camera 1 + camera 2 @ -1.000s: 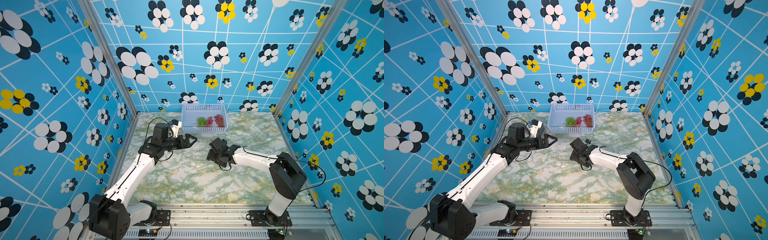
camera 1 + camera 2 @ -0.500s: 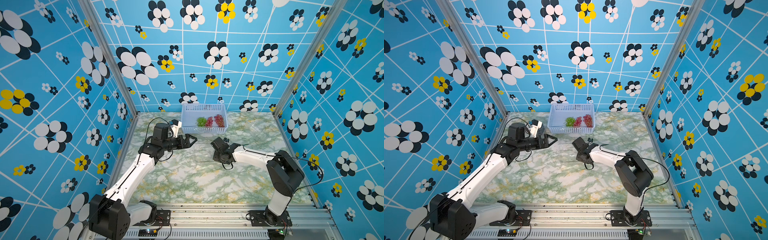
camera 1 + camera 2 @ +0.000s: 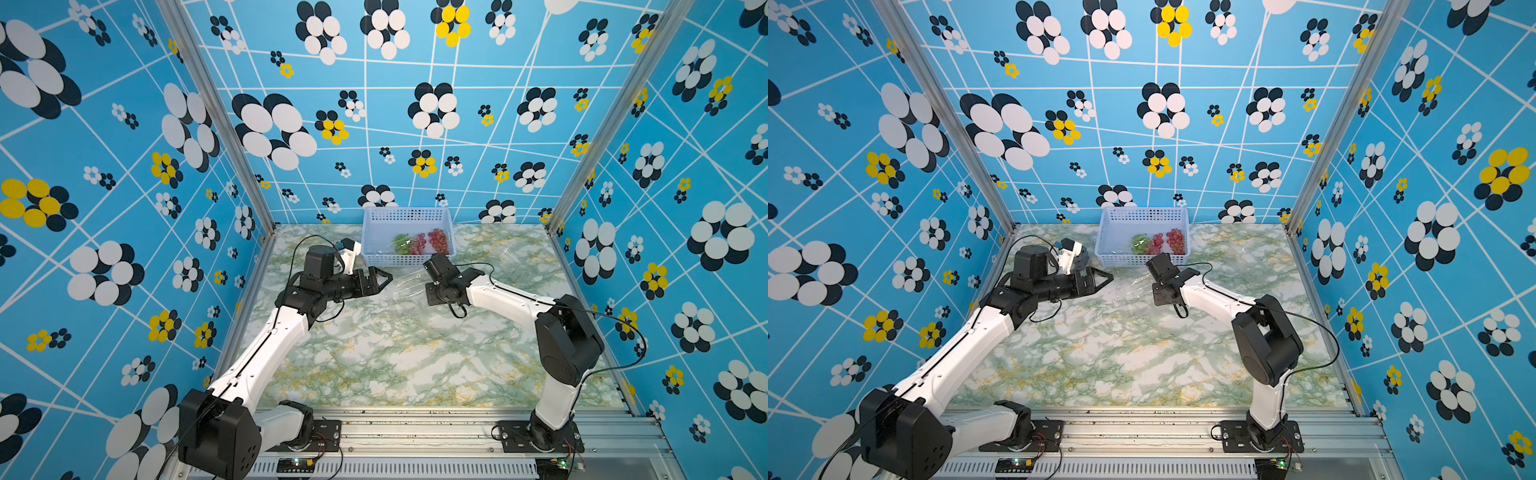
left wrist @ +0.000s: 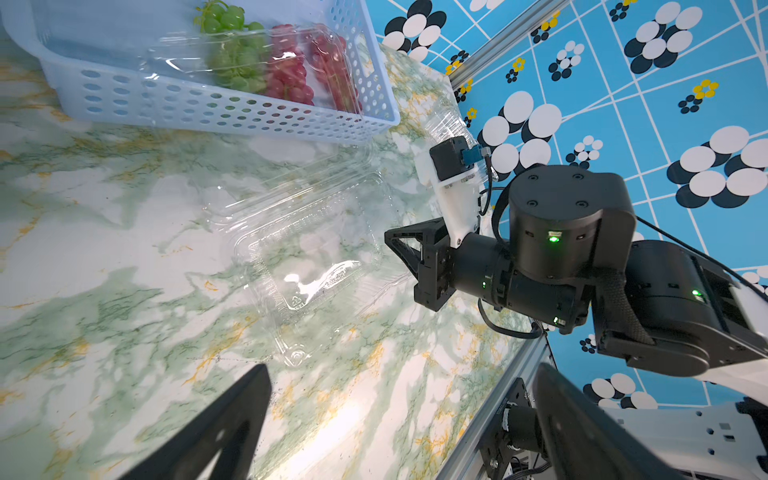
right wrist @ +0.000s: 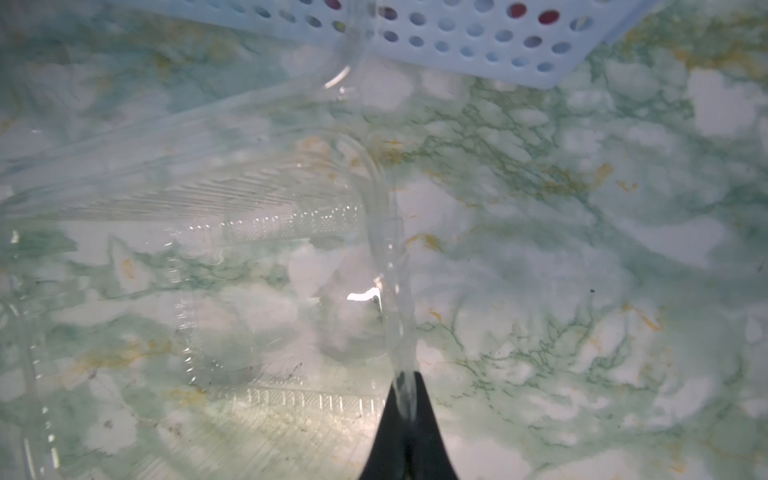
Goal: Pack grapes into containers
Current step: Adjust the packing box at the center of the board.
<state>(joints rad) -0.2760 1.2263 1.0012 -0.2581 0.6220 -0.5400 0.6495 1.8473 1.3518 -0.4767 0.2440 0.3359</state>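
While the left claw (image 3: pixel 383 281) gapes level, the right claw (image 5: pixel 406 395) pinches a clamshell (image 4: pixel 311 266).

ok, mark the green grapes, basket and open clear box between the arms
green grapes (image 3: pixel 401 243): in a top view, bunch middle
basket (image 4: pixel 208 110): left wrist view, side wall
clear box (image 4: pixel 307 270): left wrist view, floor

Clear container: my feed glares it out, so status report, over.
Right gripper shut on clear container rim. Left gripper open, alongside. Container empty; grapes in basket. Nothing blocking.

Left tool (image 3: pixel 384 281) agape, right tool (image 5: pixel 405 395) closed
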